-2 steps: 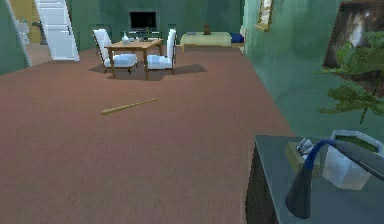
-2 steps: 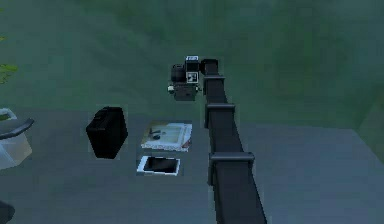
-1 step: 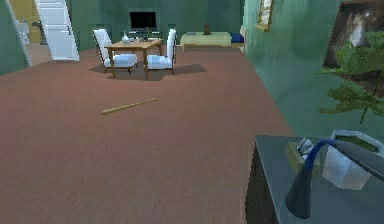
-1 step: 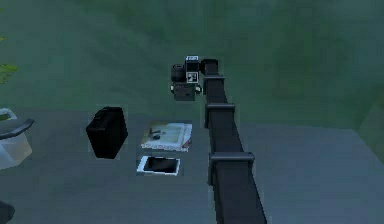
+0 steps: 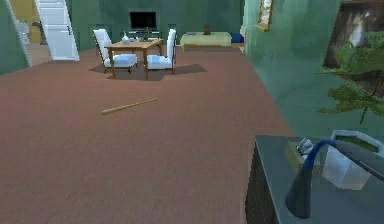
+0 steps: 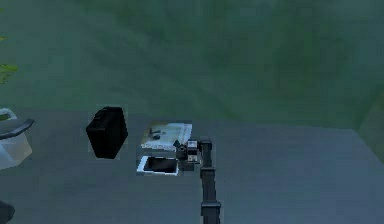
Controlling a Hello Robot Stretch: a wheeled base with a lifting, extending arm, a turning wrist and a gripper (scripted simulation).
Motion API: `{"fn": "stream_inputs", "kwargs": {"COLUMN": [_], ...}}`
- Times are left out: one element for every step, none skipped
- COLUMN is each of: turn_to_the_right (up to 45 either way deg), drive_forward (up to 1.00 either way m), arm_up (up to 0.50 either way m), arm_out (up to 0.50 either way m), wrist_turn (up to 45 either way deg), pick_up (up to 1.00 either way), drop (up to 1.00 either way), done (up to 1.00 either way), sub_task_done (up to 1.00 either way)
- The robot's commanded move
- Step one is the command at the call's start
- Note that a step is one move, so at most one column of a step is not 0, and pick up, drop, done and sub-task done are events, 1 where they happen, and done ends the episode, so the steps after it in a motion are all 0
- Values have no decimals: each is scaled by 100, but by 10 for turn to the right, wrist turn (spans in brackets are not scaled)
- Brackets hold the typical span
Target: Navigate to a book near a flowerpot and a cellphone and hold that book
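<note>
Navigation done, hold not confirmed.
Pale book (image 6: 168,133) lies flat on the grey surface (image 6: 300,170) right at my jaws (whether they grip anything, I cannot tell); a dark slab (image 6: 158,165), likely the cellphone, sits just beside them, the white flowerpot (image 6: 10,145) farther off past a black box (image 6: 105,133). Lifting clear remains.

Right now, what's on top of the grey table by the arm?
A black boxy thing, a pale book-like thing, a dark flat slab with a pale rim, and a white pot at the left edge. The gripper and arm cover the tabletop behind them.
</note>
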Motion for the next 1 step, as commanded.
{"fn": "stream_inputs", "kwargs": {"turn_to_the_right": [0], "drive_forward": [0], "arm_up": [0], "arm_out": [0], "wrist_turn": [0], "pick_up": [100], "drop": [0], "done": [0], "sub_task_done": [0]}}
